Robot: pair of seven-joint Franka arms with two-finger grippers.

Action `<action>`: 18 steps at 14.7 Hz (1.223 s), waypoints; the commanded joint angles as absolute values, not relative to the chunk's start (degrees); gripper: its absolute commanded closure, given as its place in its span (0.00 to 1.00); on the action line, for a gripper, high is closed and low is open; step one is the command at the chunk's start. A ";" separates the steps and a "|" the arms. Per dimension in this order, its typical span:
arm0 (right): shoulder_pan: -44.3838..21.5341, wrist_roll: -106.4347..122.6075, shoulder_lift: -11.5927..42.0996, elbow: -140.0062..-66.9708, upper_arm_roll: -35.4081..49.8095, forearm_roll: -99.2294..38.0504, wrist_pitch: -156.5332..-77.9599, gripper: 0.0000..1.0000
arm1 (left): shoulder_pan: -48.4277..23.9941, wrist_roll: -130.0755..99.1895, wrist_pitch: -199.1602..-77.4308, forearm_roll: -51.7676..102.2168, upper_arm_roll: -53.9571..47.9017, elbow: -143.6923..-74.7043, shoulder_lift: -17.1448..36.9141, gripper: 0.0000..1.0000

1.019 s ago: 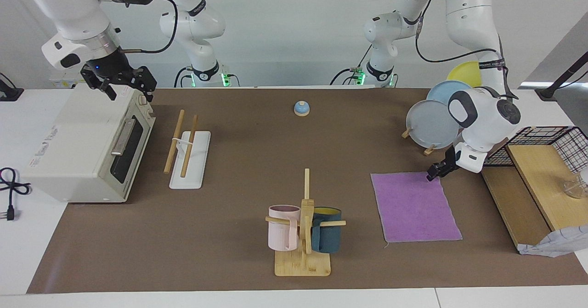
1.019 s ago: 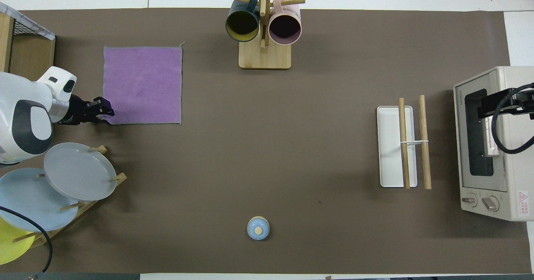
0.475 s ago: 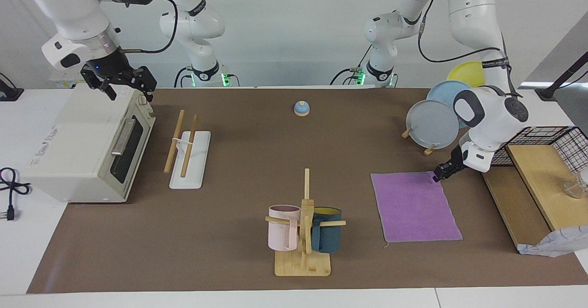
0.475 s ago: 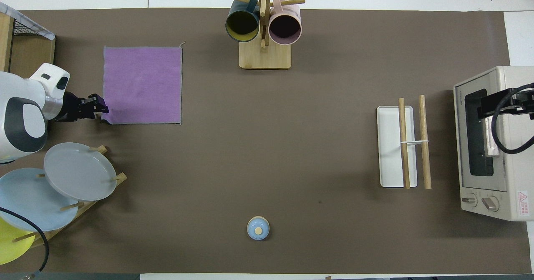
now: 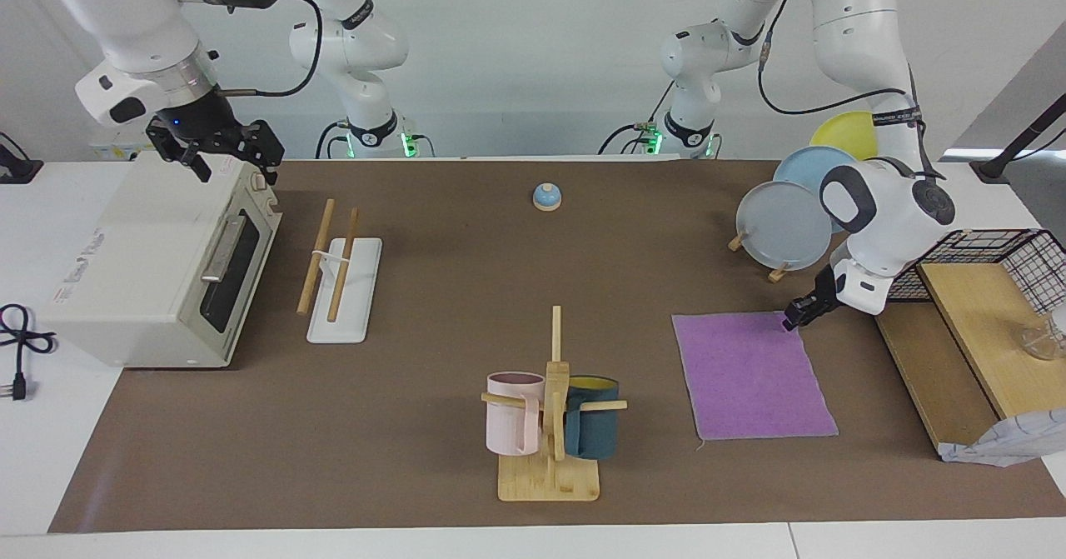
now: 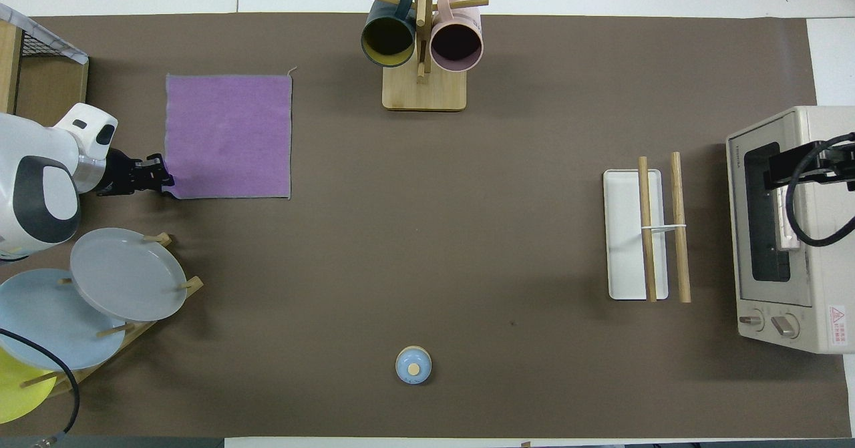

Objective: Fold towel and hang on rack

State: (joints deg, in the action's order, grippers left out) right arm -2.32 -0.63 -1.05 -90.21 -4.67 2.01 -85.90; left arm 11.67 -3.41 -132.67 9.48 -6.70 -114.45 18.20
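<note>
Your left gripper (image 5: 789, 321) sits at the towel's (image 5: 749, 376) corner nearest the robots, fingers closing on the cloth; I can't tell if it has hold. The towel lies flat toward the left arm's end, well apart from the rack (image 5: 341, 280). Lift too early and the thin corner may slip. The right gripper (image 5: 218, 152) waits open over the toaster oven (image 5: 125, 276). The wire basket (image 5: 999, 263) shows a clear glass inside.

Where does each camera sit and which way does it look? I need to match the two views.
Facing view: high, across the table, looking at the robots; both arms show, cut off at the top edge, left gripper at the towel corner, right gripper over the toaster oven.
Overhead view: above the robots' end, looking steeply down; only arm ends show.
Shared: towel, rack, mug tree, half a turn apart.
</note>
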 commanded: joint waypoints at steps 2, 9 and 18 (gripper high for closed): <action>-1.93 -0.62 -1.85 -91.23 -4.39 0.88 -86.04 0.00 | 12.04 -2.20 -131.04 10.99 -6.77 -113.73 18.37 0.92; -1.85 -0.70 -1.85 -91.23 -4.39 0.88 -86.04 0.00 | 11.51 -2.02 -130.61 10.90 -6.77 -113.38 18.37 1.00; -1.85 -0.70 -1.93 -91.23 -4.39 0.88 -85.96 0.00 | -1.90 2.99 -120.59 -6.63 -6.94 -106.53 14.15 1.00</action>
State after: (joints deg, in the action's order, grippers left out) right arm -2.34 -0.63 -1.05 -90.21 -4.67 2.01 -85.90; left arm 4.45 2.72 -123.34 0.02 -7.77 -107.61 15.46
